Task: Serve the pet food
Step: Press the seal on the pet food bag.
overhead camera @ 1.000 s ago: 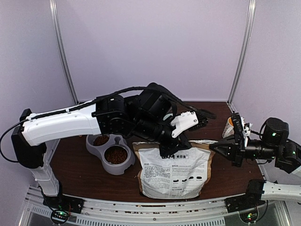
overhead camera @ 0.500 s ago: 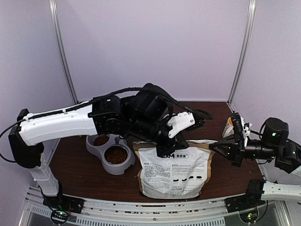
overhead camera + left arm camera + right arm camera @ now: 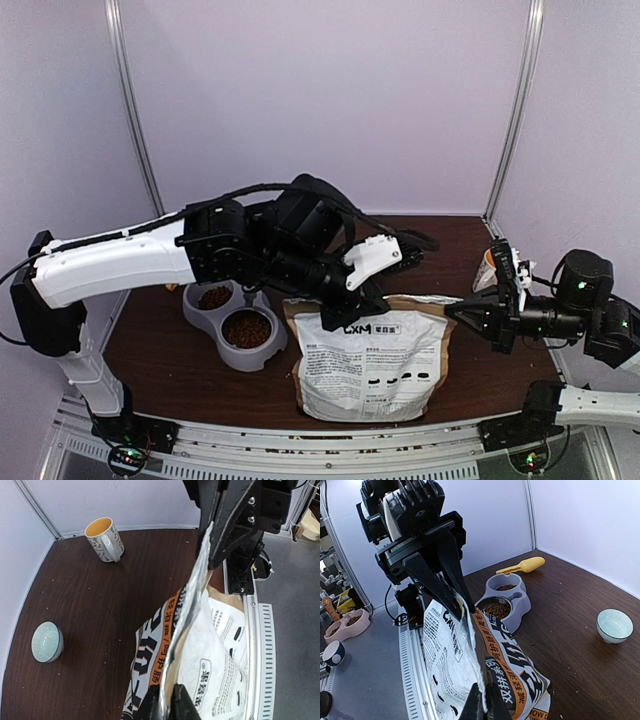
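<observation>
**Q:** Where did the pet food (image 3: 246,328) lie?

**A:** It lay as dark-brown kibble in both wells of the grey double bowl (image 3: 275,345). The double bowl stood on the table (image 3: 170,365) just left of the bag (image 3: 372,365), not touching it. Whether more kibble lay inside the bag could not be told.

**Q:** How were the hands set?

**A:** The left gripper (image 3: 166,707) was pinched almost closed near the middle of the bag's top edge. The right gripper (image 3: 483,707) was clamped tight on the same edge at the right corner. The bag stood upright with its foil-lined top stretched between them. How far its mouth was parted could not be told.

**Q:** What stood in the way?

**A:** Seen from above, the left arm (image 3: 130,262) reached across the table. It covered the far rim of the double bowl and the tabletop behind the bag. A yellow scoop (image 3: 524,566) at the double bowl's far end showed fully only from the right wrist.

**Q:** What else was on the table?

**A:** A patterned mug (image 3: 104,540) with a yellow inside stood upright near the back right corner. A small pale-green bowl (image 3: 47,641) sat well apart from it, near the back wall. Pale specks dotted the wood.
</observation>
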Available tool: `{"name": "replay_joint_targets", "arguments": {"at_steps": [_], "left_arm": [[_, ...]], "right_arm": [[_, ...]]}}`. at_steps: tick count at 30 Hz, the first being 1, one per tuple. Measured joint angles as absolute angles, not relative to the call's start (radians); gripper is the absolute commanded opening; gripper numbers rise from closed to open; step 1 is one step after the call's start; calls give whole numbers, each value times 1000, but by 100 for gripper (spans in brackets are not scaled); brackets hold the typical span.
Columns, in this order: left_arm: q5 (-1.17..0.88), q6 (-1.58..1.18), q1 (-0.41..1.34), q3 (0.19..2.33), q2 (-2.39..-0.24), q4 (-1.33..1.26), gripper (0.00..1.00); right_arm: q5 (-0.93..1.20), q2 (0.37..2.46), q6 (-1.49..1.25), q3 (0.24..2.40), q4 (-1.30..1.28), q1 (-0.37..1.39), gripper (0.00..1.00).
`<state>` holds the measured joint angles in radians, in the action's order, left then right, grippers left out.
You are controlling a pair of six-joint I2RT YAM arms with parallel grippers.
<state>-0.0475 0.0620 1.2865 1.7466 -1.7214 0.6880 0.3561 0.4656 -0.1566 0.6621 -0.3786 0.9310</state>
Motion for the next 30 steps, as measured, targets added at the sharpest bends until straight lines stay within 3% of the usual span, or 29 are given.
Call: {"name": "replay_joint_targets", "arguments": {"at_steps": [2, 8, 9, 11, 15, 21, 25, 30], "left_arm": [[-43, 62, 1280, 1741, -1713, 696, 0], [-43, 72, 1277, 1733, -1708, 699, 0], [-43, 73, 1277, 1730, -1705, 697, 7], [-43, 75, 1277, 1723, -1701, 691, 12], [-29, 79, 1264, 1707, -1681, 706, 0], [-31, 81, 1261, 1693, -1668, 700, 0], [-26, 81, 1261, 1688, -1666, 698, 9], [-17, 81, 1245, 1671, -1647, 710, 0]], "right_arm": [[354, 466, -157, 662, -378, 931, 0], [348, 469, -157, 662, -377, 931, 0], [347, 469, -157, 662, -376, 931, 0], [343, 469, -157, 662, -374, 931, 0], [339, 470, -157, 662, -375, 931, 0], [336, 471, -157, 662, -372, 931, 0], [336, 471, -157, 662, -372, 931, 0], [335, 470, -157, 662, -375, 931, 0]]}}
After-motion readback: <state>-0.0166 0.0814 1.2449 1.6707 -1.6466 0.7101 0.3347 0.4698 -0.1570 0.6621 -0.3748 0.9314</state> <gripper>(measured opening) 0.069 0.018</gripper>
